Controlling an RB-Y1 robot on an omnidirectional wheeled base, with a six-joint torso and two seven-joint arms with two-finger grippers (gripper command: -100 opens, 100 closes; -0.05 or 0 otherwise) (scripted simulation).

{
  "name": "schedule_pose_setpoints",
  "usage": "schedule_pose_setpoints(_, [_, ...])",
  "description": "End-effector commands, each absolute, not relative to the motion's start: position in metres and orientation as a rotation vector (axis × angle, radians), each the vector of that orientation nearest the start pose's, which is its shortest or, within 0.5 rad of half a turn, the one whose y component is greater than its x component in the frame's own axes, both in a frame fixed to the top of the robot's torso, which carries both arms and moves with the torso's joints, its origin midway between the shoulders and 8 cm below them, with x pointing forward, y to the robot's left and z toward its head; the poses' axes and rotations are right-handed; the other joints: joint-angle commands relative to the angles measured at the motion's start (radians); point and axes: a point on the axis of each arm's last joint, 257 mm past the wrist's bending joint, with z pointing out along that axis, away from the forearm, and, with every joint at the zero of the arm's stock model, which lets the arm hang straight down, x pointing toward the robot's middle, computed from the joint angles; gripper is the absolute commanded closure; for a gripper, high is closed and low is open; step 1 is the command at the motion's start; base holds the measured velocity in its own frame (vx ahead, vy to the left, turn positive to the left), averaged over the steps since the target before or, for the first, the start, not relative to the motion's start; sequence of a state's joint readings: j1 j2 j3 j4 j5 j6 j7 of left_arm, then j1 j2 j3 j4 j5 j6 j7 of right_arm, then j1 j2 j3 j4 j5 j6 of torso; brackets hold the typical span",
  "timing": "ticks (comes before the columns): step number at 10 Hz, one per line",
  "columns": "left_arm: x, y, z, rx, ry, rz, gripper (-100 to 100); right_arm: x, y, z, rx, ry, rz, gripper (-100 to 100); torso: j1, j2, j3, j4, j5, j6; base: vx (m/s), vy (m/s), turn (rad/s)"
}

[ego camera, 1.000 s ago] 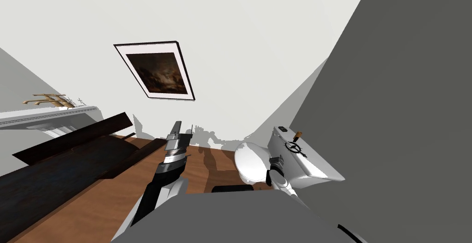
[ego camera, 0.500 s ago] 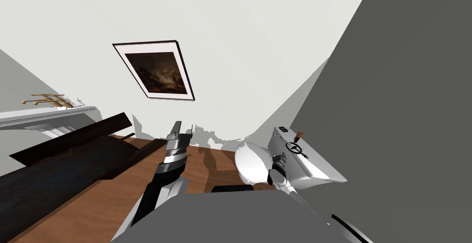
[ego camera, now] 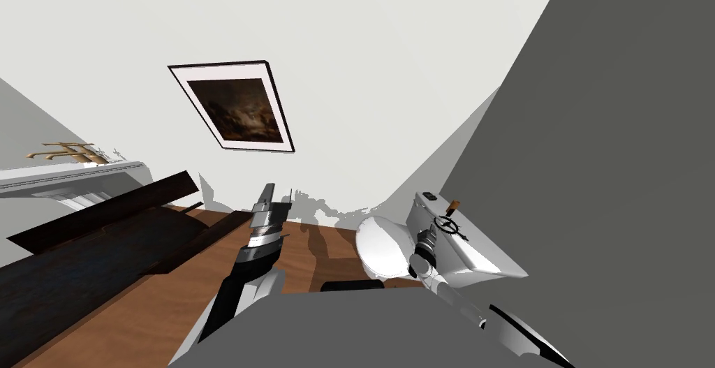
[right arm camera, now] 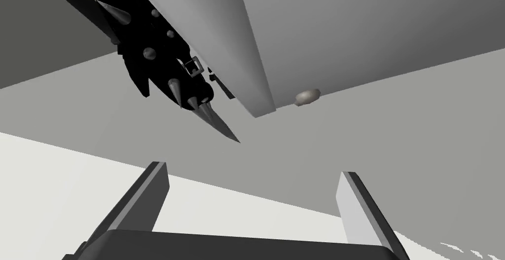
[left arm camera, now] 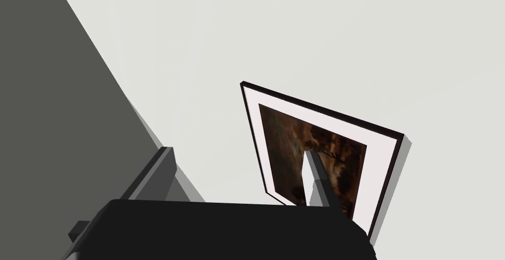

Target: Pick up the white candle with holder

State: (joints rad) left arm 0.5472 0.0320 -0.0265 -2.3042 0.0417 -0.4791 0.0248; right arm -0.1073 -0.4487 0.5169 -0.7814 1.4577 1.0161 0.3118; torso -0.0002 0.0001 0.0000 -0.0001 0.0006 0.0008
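A black spiked candle holder [ego camera: 447, 226] stands on the white toilet tank lid [ego camera: 482, 252], with a short brownish candle stub [ego camera: 452, 206] just behind it. My right gripper [ego camera: 426, 241] is at the tank's front, below the lid's edge. In the right wrist view the right gripper [right arm camera: 251, 170] is open with nothing between its fingers, and the holder [right arm camera: 158, 59] with its spikes hangs over the lid's edge [right arm camera: 246, 69] ahead of them. My left gripper [ego camera: 269, 197] is raised over the floor, and in its wrist view the left gripper [left arm camera: 236, 153] is open and holds nothing.
The white toilet bowl [ego camera: 380, 245] sits left of my right arm. A small black item [ego camera: 429, 195] lies on the lid's far end. A grey wall [ego camera: 614, 175] closes the right side. A dark wooden unit [ego camera: 105, 245] and a white counter with brass taps [ego camera: 66, 151] stand left.
My right arm has reached further forward and up toward the tank lid. The left arm has held still. The head view has shifted slightly.
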Motion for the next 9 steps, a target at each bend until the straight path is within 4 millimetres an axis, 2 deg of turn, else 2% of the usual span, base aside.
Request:
schedule_pose_setpoints(1, [0.340,0.277,0.016,-0.708,0.634,-1.354,0,0.402,-0.522,-0.375,-0.508,1.762,-1.577,-100,0.000,0.000,0.000,0.000,0.000,0.000,0.013,0.001,-0.012])
schedule_pose_setpoints(3, [0.340,0.277,0.016,-0.708,0.634,-1.354,0,0.408,-0.530,-0.352,-0.586,1.659,-1.690,-100,0.000,0.000,0.000,0.000,0.000,0.000,0.015,-0.005,-0.019])
schedule_pose_setpoints(5, [0.340,0.277,0.016,-0.708,0.634,-1.354,0,0.407,-0.531,-0.351,-0.585,1.658,-1.694,-100,-0.001,0.000,0.000,0.000,0.000,0.000,0.007,-0.010,-0.004])
schedule_pose_setpoints(7, [0.340,0.277,0.016,-0.708,0.634,-1.354,0,0.408,-0.539,-0.335,-0.649,1.579,-1.781,-100,-0.001,0.001,0.001,0.000,0.000,0.000,0.004,-0.023,-0.025])
schedule_pose_setpoints(9, [0.340,0.277,0.016,-0.708,0.634,-1.354,0,0.407,-0.542,-0.331,-0.676,1.553,-1.813,-100,-0.003,0.001,0.001,0.000,-0.001,0.000,0.005,-0.043,-0.026])
